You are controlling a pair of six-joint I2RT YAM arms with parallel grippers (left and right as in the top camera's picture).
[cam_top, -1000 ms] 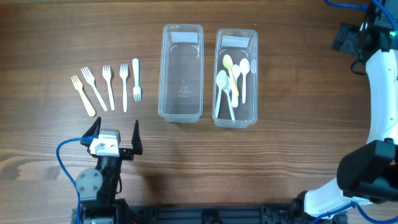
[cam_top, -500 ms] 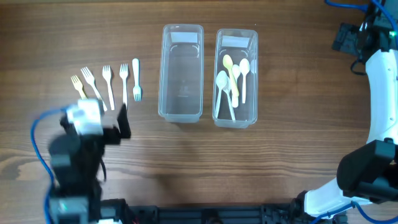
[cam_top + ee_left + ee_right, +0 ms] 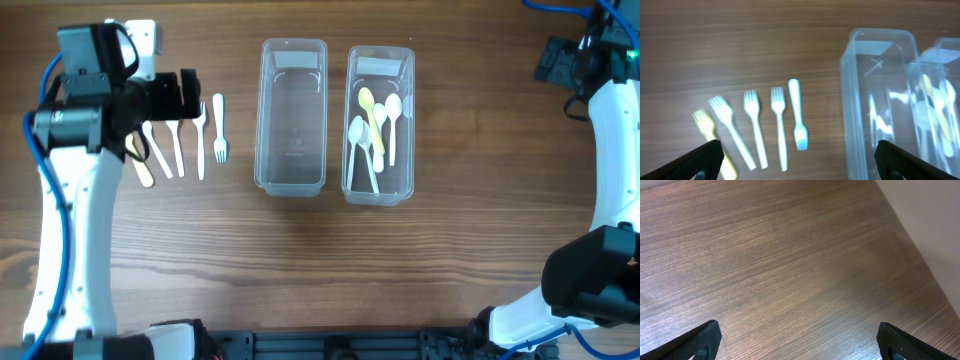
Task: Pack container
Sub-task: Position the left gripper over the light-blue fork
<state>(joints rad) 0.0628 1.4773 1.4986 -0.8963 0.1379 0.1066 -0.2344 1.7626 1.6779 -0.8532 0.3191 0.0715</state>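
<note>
The left gripper (image 3: 172,96), spread wide and empty, is hovering over the forks (image 3: 755,130), seemingly lining up to pinch one for the empty container (image 3: 879,35) to its right.

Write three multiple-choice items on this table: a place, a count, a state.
1. How many forks lie on the table? A) three B) five C) seven
2. Where are the spoons? A) loose on the table B) in the container farther from the forks C) in the container nearer the forks
3. The left gripper is: A) shut on a fork B) shut on a spoon C) open, holding nothing
Key: 1 B, five lie in a row; 2 B, the nearer container is empty; 3 C, its fingers stand wide apart.
</note>
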